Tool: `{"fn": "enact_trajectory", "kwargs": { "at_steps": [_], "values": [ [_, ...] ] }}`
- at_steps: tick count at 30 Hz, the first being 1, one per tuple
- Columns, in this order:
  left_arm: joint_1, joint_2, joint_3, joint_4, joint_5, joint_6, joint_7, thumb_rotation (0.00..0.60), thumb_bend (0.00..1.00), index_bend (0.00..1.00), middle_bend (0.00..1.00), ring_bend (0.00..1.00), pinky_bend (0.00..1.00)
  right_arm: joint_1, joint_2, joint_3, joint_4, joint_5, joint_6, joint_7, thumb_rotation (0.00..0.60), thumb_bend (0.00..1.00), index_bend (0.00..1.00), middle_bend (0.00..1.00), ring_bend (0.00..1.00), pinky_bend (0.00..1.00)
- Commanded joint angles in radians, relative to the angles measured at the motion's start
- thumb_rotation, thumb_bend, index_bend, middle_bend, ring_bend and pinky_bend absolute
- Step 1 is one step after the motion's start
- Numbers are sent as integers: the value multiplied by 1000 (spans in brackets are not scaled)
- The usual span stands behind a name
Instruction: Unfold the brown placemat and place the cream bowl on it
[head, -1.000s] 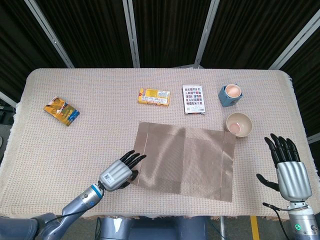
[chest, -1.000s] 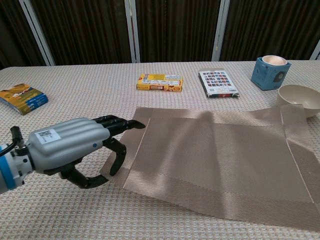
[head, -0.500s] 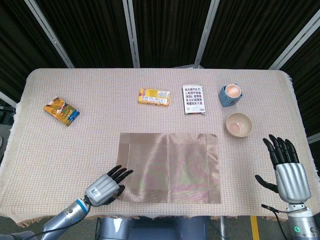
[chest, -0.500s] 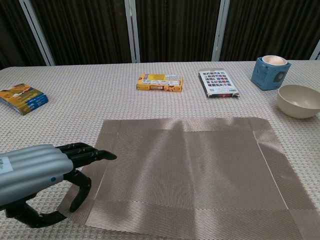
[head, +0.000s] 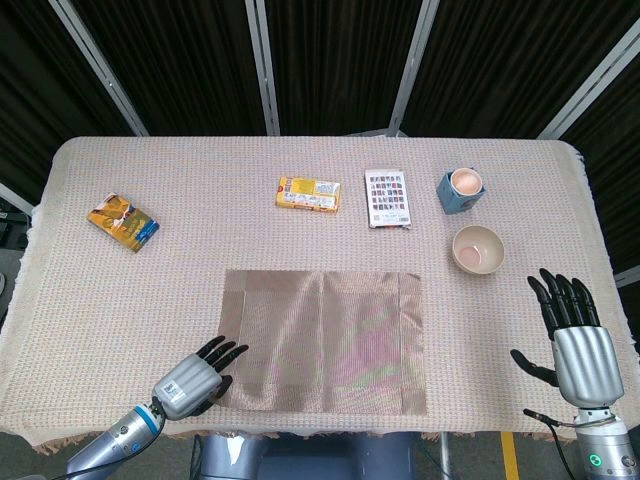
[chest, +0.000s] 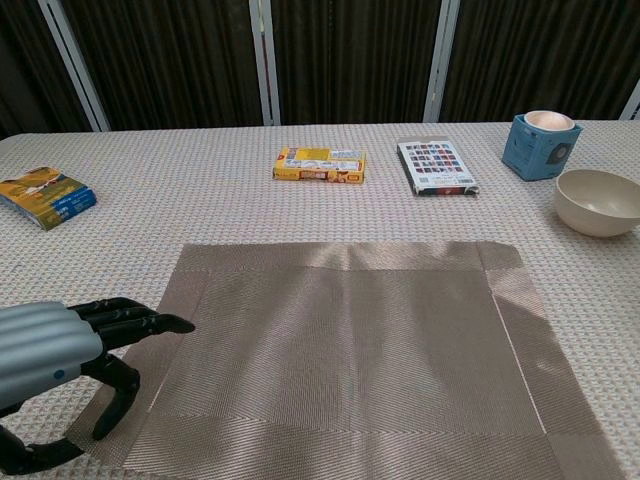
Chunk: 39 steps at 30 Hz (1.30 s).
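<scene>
The brown placemat (head: 322, 340) (chest: 340, 350) lies spread flat on the near middle of the table. My left hand (head: 190, 375) (chest: 60, 350) is at the mat's near-left corner. Its fingers lie over the edge with the thumb beside it, pinching the mat. The cream bowl (head: 477, 249) (chest: 598, 201) stands upright on the tablecloth, to the right of the mat's far corner and apart from it. My right hand (head: 575, 335) hovers by the table's right edge, nearer than the bowl, fingers spread and holding nothing. The chest view does not show that hand.
A blue cup (head: 461, 190) (chest: 541, 131) stands just behind the bowl. A printed booklet (head: 386, 198) (chest: 435, 166) and a yellow box (head: 308, 193) (chest: 319, 164) lie beyond the mat. A colourful pack (head: 123, 222) (chest: 47, 196) lies at the far left.
My left hand has drawn back toward the near-left, pulling the placemat with it. The mat now lies square and well away from the bowl. The right hand has barely moved.
</scene>
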Motion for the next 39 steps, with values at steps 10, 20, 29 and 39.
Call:
{"fn": "enact_trajectory", "kwargs": {
  "at_steps": [10,20,29,39],
  "values": [
    [32,21,18,-4,6,-11,11,600,415,624,0,0,0,-3,1,2,-2,-3,1,0,600,0,0,0,0,0],
    [24,74,27,-22,30,-36,-63,600,0,0,0,0,0,-4,0,2,-1,-2,-3,-1,600,0,0,0,0,0],
    [62,173,-7,-38,100,131,-199,600,0,0,0,0,0,-1,-5,3,5,7,-15,-7,600,0,0,0,0,0],
    [104,208,-210,-1,-75,308,-225,600,0,0,0,0,0,56,-18,38,52,131,-145,-9,600,0,0,0,0,0]
  ]
}}
